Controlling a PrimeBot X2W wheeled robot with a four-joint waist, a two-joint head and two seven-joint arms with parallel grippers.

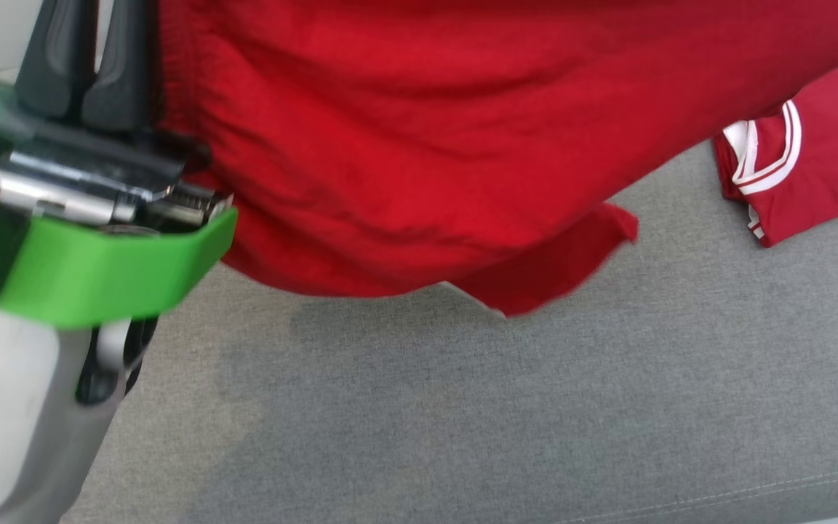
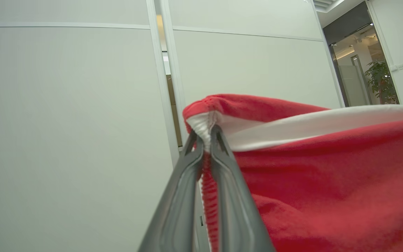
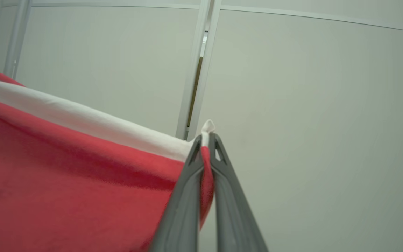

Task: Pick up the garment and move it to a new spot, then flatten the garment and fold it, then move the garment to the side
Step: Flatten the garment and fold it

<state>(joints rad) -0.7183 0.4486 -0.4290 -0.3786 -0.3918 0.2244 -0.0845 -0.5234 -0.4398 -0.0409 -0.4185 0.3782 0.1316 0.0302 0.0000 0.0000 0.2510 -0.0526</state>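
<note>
Aloft over the grey cushion (image 1: 463,407), the red garment (image 1: 419,145) hangs stretched, its white-banded edge clamped tight by the left gripper (image 2: 205,136), rising fingers-up from the pale forearm (image 1: 4,407) at eight o'clock, and by the right gripper (image 3: 206,140). A folded jersey (image 1: 804,167) lies at three o'clock.

Office interior: pale partition panels (image 2: 65,140), glass doorway (image 2: 352,75), potted plant (image 2: 380,79) beyond.

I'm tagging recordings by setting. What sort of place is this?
Likely an office interior: pale partition panels, a glass doorway with a potted plant beyond, and a grey upholstered surface below the red garment.
</note>
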